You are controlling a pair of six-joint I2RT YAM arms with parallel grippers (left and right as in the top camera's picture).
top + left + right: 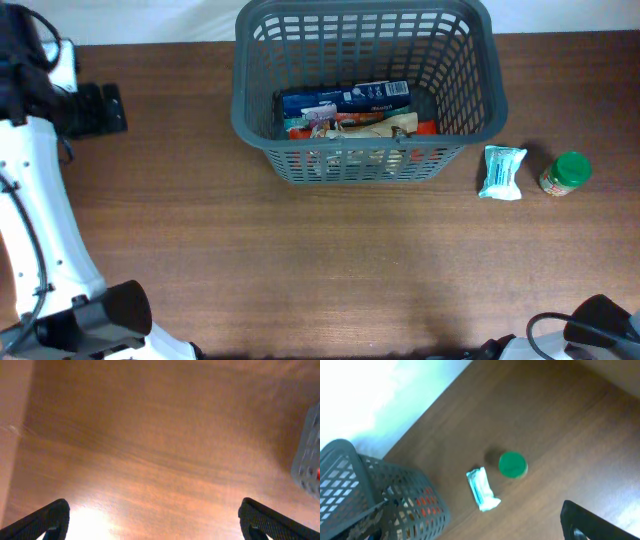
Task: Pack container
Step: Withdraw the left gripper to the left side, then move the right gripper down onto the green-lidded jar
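The container (365, 75), a large dark grey slotted basket, stands at the back middle of the table. It holds a blue box (345, 99) and several packets. A light teal packet (503, 172) and a green-lidded jar (566, 173) lie on the table to its right. They also show in the right wrist view, the packet (482, 489) beside the jar (512, 464), with the basket (395, 495) at the left. My left gripper (152, 522) is open and empty over bare wood at the far left. My right gripper (472, 527) is open and empty, with both fingers showing.
The wooden table (320, 260) spans the view. My left arm (40, 200) runs along the left edge. Part of my right arm (603, 322) shows at the bottom right corner. A corner of the basket (311, 457) shows at the right in the left wrist view.
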